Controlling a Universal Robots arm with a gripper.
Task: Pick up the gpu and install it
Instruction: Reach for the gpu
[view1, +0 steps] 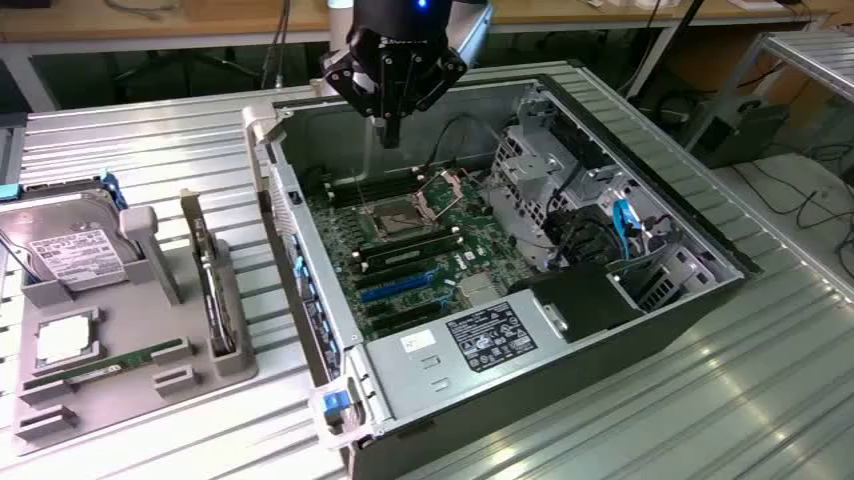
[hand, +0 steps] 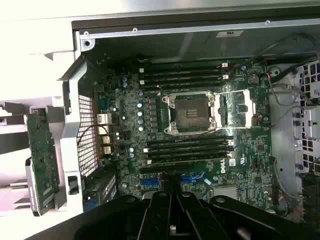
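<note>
The gpu (view1: 210, 290) stands on edge in a slot of the grey holder (view1: 247, 365), to the exterior view's left of the open computer case (view1: 654, 300). Its silver bracket points to the back. In the wrist view the gpu (hand: 40, 160) shows as a green board beside the case wall. My gripper (view1: 388, 130) hangs over the far end of the case, above the motherboard (view1: 441, 250), well apart from the gpu. Its fingers are shut with nothing between them. In the wrist view the gripper (hand: 170, 187) points down at the motherboard.
A silver hard drive (view1: 74, 250) and a green memory stick (view1: 107, 365) sit in the same holder. Inside the case are the open CPU socket (view1: 398, 215), a drive cage (view1: 534, 170), cables and the power supply (view1: 487, 335). Ribbed metal table (view1: 694, 400) surrounds the case.
</note>
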